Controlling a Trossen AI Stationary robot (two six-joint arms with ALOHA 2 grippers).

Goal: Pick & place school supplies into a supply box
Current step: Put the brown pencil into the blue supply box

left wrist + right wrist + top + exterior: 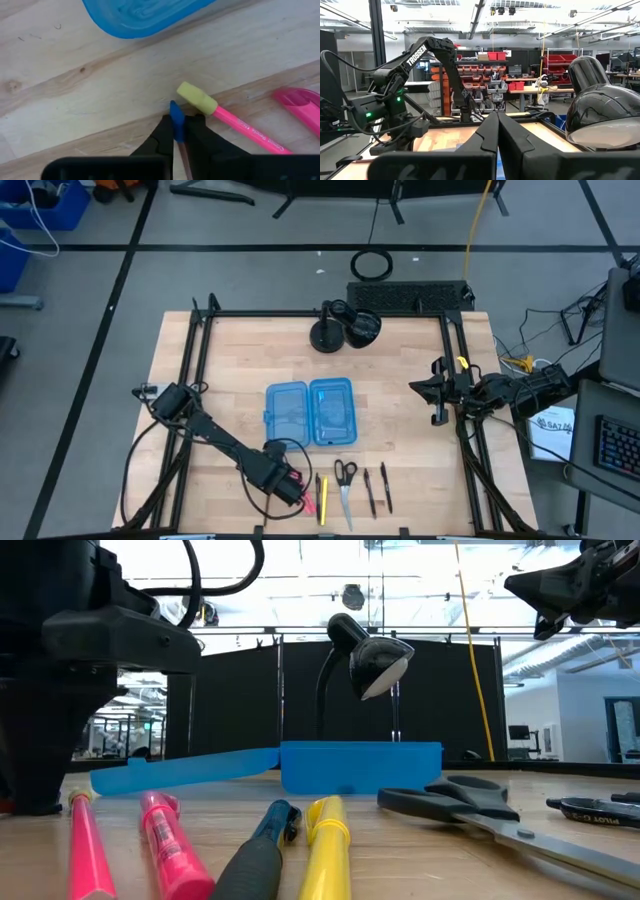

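You get the whole table [400, 390] from straight overhead; the low camera sits at tabletop level, close behind the pens [325, 840], facing the box [360, 765]; your left wrist looks closely down on wood, right wrist across the room

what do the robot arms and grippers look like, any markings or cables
Both arms are dark, jointed links. The left arm carries white TROSSEN lettering, a green light and looping black cables. The left gripper and right gripper have dark tapered fingers.
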